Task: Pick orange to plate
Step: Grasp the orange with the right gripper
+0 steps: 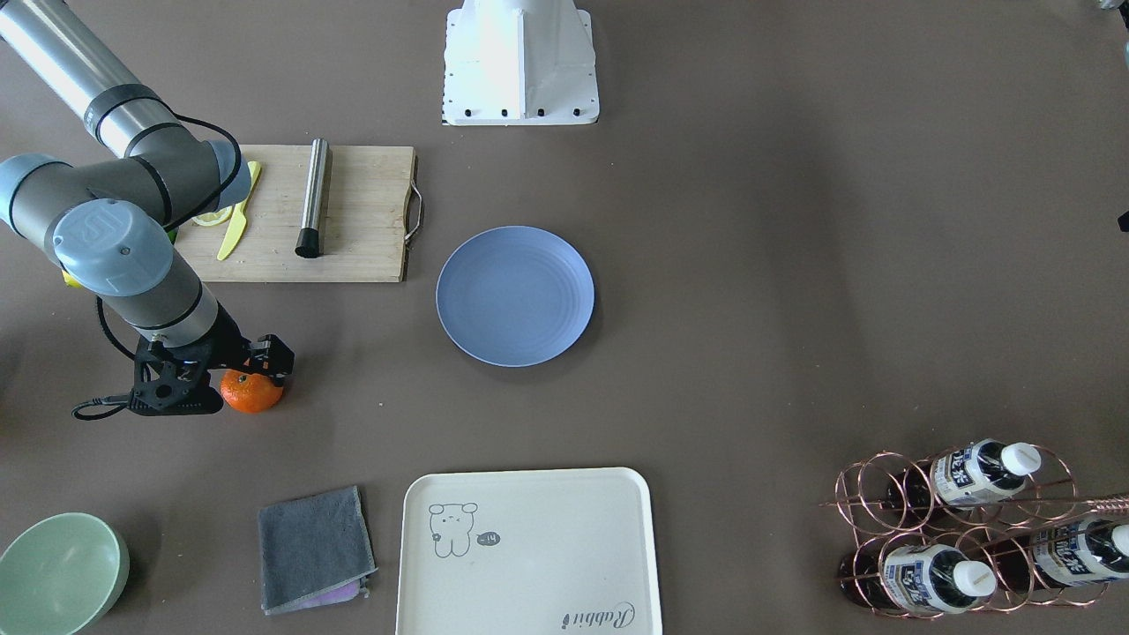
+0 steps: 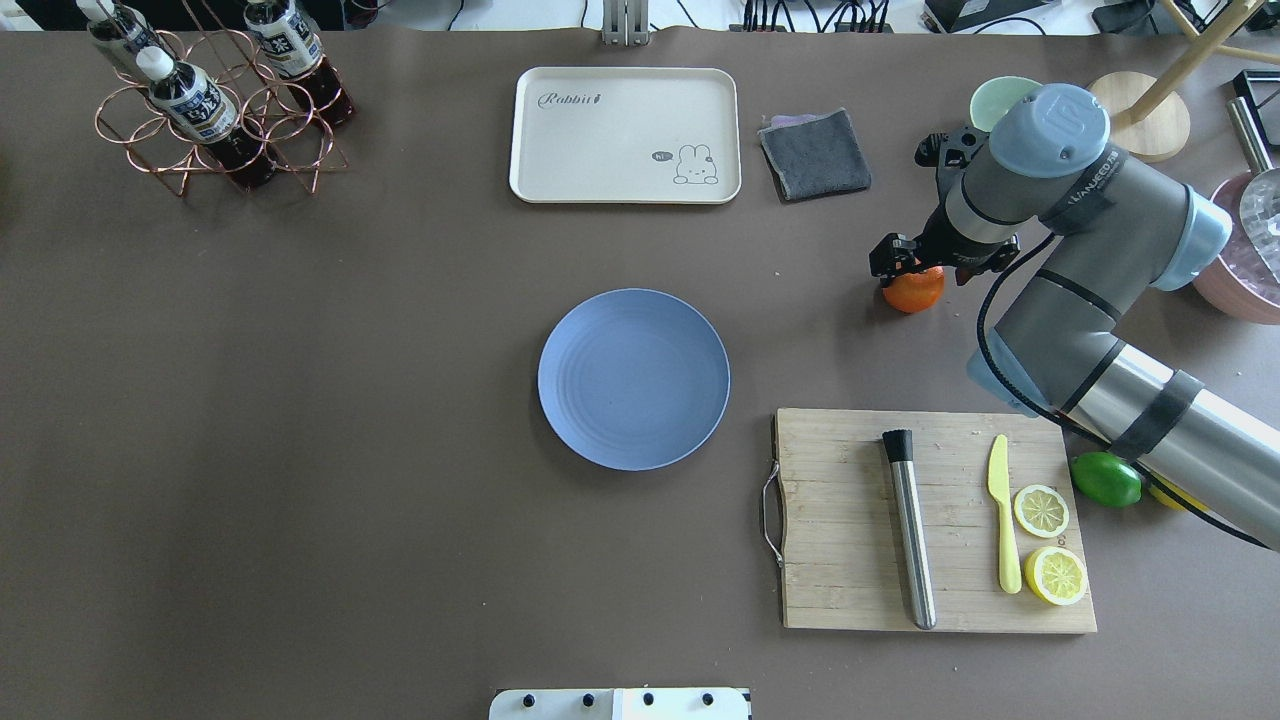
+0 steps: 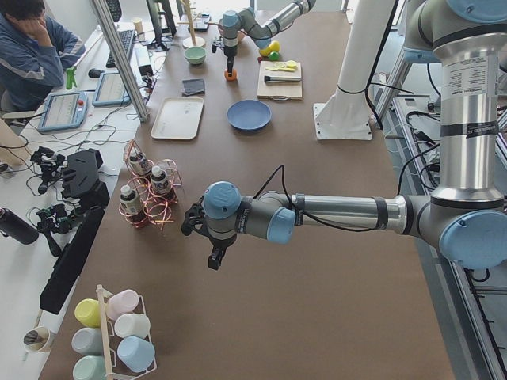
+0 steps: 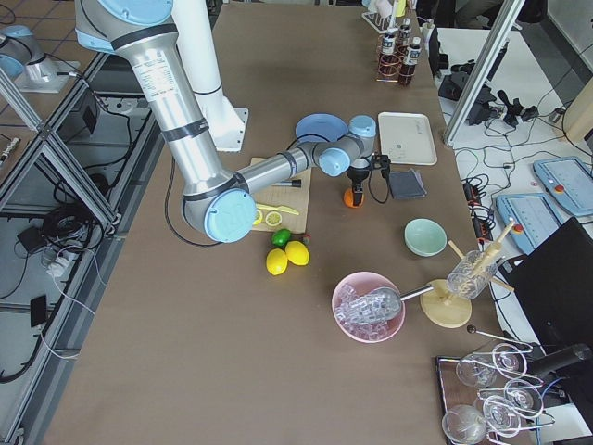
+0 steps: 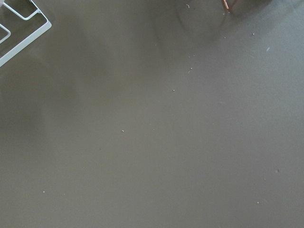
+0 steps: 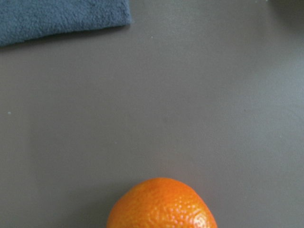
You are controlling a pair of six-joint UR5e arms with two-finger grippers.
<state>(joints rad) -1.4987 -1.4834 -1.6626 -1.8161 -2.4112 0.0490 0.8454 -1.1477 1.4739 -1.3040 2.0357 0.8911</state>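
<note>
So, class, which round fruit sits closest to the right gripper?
The orange, directly beneath the right gripper; the lime lies by the cutting board, the lemon slices on it.

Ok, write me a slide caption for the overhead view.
Right gripper at the orange, the blue plate bare mid-table, cutting board with lemon halves nearby.

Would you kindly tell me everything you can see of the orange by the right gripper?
The orange is a small, round, bright-orange fruit with dimpled, slightly glossy peel, whole and unpeeled. It rests on the brown table, apart from the blue plate and the grey cloth. The right gripper hangs low over its top; whether the fingers touch it cannot be told.
</note>
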